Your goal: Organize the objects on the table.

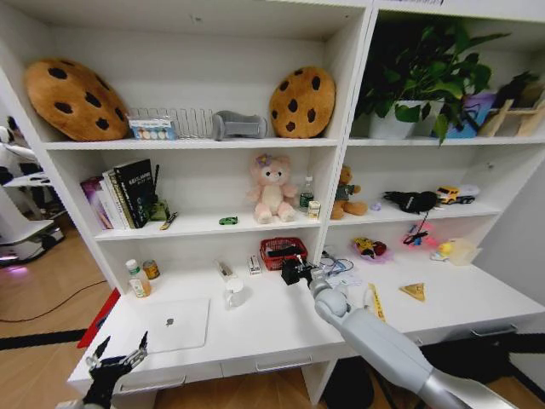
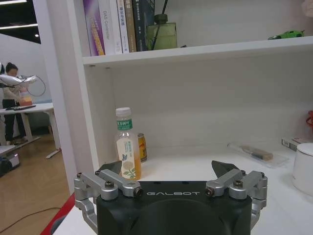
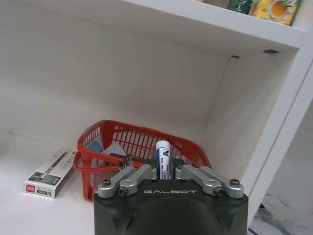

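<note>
The desk top [image 1: 281, 328] is smooth matt white laminate, and the closed laptop [image 1: 173, 325] lies on it with a silvery, satin metal lid. The red basket [image 3: 138, 147] is glossy plastic lattice. Both the right gripper [image 3: 164, 170] and the left gripper [image 2: 170, 172] pair matt black housings with brushed metal links. The drink bottle [image 2: 127, 145] is clear plastic under a paper-like label.

The right arm [image 1: 383, 345] was smooth grey with a rounded joint. Both grippers, left [image 2: 168, 172] and right [image 3: 165, 169], had black housings marked GALBOT in white. Their silver linkage bars were fastened with dark screws.
</note>
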You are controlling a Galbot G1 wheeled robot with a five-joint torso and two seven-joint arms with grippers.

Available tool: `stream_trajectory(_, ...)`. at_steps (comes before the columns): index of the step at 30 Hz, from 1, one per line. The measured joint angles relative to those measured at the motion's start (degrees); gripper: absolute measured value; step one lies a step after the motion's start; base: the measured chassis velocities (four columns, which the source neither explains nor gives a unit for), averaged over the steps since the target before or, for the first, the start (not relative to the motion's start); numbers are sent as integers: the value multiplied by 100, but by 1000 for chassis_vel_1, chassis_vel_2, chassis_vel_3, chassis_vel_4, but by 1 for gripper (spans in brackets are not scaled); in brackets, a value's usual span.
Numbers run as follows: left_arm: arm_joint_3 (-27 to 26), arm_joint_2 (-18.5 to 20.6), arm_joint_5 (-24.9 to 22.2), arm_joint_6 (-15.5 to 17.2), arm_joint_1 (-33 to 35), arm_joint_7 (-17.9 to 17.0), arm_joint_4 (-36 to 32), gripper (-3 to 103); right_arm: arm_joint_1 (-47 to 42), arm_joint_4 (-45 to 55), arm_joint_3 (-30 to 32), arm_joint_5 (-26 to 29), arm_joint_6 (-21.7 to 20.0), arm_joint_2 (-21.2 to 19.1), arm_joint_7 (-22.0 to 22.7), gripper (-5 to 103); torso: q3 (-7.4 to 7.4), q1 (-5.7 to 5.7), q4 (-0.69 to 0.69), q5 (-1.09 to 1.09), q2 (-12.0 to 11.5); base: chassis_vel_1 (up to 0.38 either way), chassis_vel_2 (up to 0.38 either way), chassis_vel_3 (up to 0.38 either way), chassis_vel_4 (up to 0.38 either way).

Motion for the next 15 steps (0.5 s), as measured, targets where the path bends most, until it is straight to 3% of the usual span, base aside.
stream_trajectory(15, 4, 44, -68, 0, -106, -63, -105, 100, 501, -684, -279, -32, 260, 372, -121, 11, 0, 0, -1, 0, 0, 0, 0, 0, 0)
